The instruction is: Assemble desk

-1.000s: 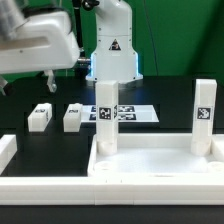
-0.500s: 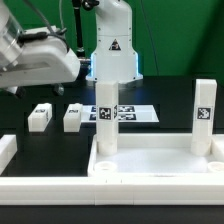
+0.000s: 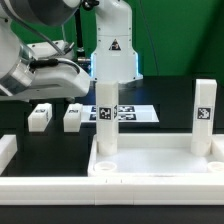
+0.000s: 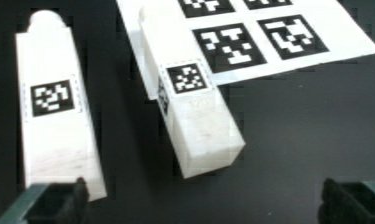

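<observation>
The white desk top (image 3: 150, 160) lay nearest the camera in the exterior view. One upright leg (image 3: 106, 125) stood at its far corner on the exterior view's left, and a second upright leg (image 3: 203, 118) stood on the right. Beyond it, on the black table (image 3: 170, 128), two loose legs (image 4: 56, 110) (image 4: 202, 125) lay side by side, apart, near the marker board (image 4: 255, 40). The gripper (image 4: 210, 205) hung above them, its fingertips (image 4: 59, 200) spread wide, holding nothing.

Low frontal exterior; close overhead wrist; shared legs (image 3: 73, 118) (image 4: 198, 120).
</observation>
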You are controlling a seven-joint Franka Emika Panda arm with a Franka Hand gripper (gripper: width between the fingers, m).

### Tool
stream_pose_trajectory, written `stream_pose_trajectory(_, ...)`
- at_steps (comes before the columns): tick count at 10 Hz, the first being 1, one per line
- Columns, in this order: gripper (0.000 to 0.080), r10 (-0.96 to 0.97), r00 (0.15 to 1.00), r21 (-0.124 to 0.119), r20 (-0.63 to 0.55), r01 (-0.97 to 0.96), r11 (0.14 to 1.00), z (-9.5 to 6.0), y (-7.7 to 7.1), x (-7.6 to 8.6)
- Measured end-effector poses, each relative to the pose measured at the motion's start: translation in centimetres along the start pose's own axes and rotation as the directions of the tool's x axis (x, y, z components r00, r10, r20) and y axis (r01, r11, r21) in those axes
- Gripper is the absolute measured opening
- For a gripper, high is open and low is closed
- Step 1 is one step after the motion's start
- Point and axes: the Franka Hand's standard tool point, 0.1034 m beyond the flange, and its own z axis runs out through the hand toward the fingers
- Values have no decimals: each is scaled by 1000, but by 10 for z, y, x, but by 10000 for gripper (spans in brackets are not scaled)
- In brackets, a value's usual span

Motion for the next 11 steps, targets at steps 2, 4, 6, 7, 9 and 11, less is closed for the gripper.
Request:
stream_pose_trajectory(2,649,2,1000,-1,-2,-2,1000,2,0,1)
stream_pose_trajectory(4,649,5,1000,-10,-11,-5,1000,26,-1,4)
stream_pose_trajectory(6,649,6,1000,-21,-6,-6,1000,45,-5,4)
stream_pose_trajectory(7,649,4,1000,-23,0,-4,1000,50,-6,4)
stream_pose_trajectory(9,649,3,1000,-22,11,-3,1000,53,-7,4)
stream_pose_trajectory(11,649,5,1000,-20,19,-4,1000,55,-6,3)
